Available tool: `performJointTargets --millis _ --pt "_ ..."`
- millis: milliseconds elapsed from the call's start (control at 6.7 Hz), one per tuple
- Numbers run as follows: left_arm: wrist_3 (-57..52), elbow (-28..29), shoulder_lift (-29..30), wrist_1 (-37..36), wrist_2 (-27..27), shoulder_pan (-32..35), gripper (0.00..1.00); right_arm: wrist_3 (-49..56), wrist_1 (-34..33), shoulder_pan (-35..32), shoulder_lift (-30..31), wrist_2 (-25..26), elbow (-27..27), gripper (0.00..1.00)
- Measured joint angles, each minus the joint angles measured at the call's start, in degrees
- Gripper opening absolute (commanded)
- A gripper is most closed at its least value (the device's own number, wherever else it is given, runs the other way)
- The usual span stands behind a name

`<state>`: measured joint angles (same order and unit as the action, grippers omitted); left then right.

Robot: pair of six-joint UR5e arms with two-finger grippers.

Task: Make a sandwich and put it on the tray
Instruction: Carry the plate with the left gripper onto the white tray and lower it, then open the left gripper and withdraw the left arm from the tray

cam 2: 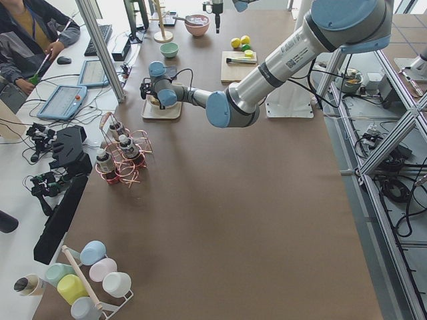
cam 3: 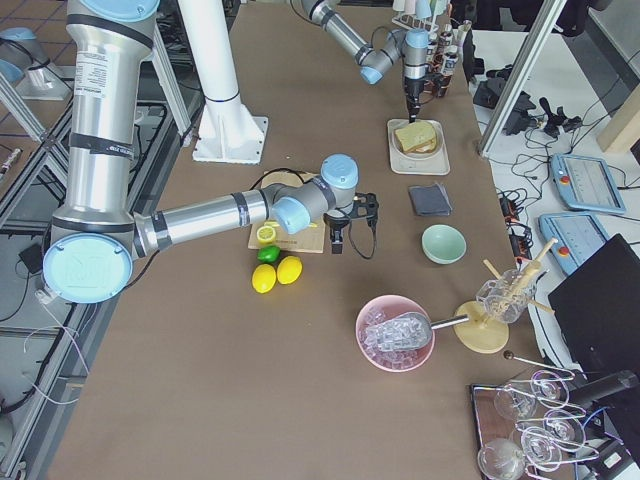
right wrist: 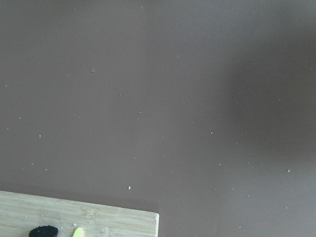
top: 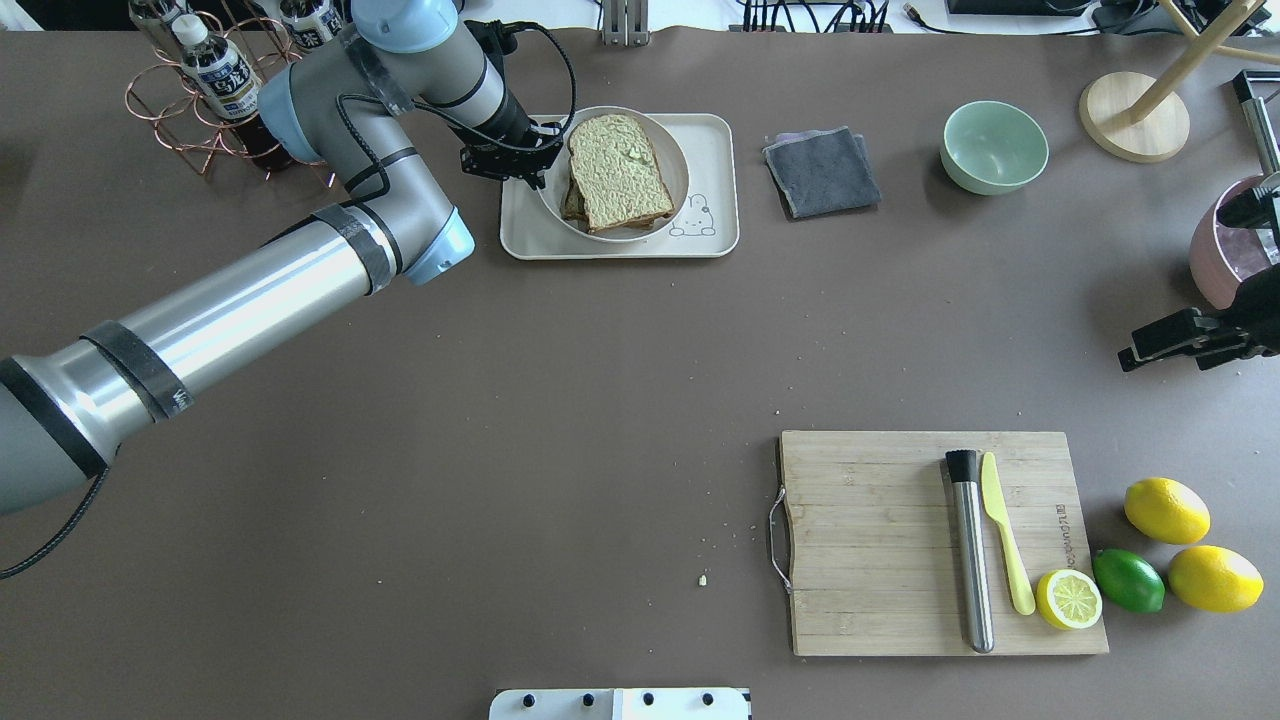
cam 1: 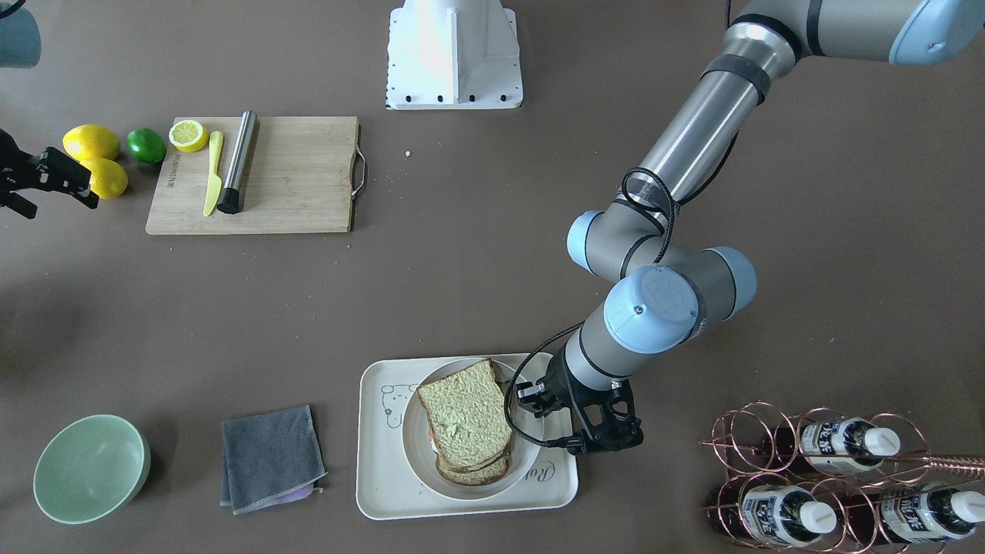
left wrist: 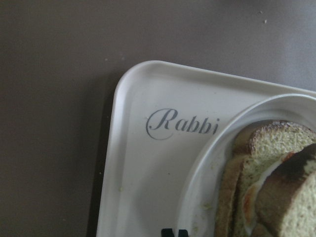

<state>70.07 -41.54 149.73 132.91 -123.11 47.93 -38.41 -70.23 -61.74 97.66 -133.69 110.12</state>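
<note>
The sandwich (cam 1: 465,419), two slices of greenish-tan bread with dark crust, lies on a round white plate (cam 1: 469,493). The plate sits in the cream tray (cam 1: 385,492) with the bear drawing. In the left wrist view the egg (left wrist: 249,197) shows between the slices (left wrist: 276,182), next to the "Rabbi" script on the tray (left wrist: 143,173). My left gripper (cam 1: 529,398) (top: 535,165) is at the plate's rim, and its tips (left wrist: 175,232) are close together on it. My right gripper (cam 1: 60,206) (top: 1135,358) is open and empty above bare table, beside the lemons.
A wooden cutting board (top: 880,540) holds a steel rod (top: 970,550), a yellow knife (top: 1005,530) and a lemon half (top: 1068,598). Lemons (top: 1165,510) and a lime (top: 1128,580) lie beside it. A grey cloth (cam 1: 269,458), a green bowl (cam 1: 91,468) and a copper bottle rack (cam 1: 839,477) flank the tray.
</note>
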Motion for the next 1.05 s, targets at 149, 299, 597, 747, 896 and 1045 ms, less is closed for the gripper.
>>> performJointTargets --millis 149,299,597,747,896,1045 --pt "0.0 0.5 0.3 0.7 0.1 -0.1 0.97 0.0 0.0 0.0 0.0 0.0 0.0 1.0" --pt "0.0 0.6 0.3 1.3 0.3 -0.1 0.97 0.0 0.0 0.0 0.0 0.0 0.0 1.0" --pt "0.0 -3.6 -2.1 1.1 0.5 1.3 0.97 -0.1 0.0 0.1 -0.5 0.1 -0.1 1.0" --pt "-0.3 -12.5 -8.2 -0.9 0.5 2.6 0.97 -0.1 0.0 0.0 -0.6 0.3 -0.2 1.0" --pt "-1.1 -23.5 -16.1 -4.9 0.4 4.3 0.97 0.7 0.0 -0.7 -0.6 1.3 -0.4 1.0" --pt "-5.4 -32.3 -23.0 -9.3 0.4 6.0 0.97 3.9 -0.3 -2.8 -0.6 2.3 -1.1 1.0"
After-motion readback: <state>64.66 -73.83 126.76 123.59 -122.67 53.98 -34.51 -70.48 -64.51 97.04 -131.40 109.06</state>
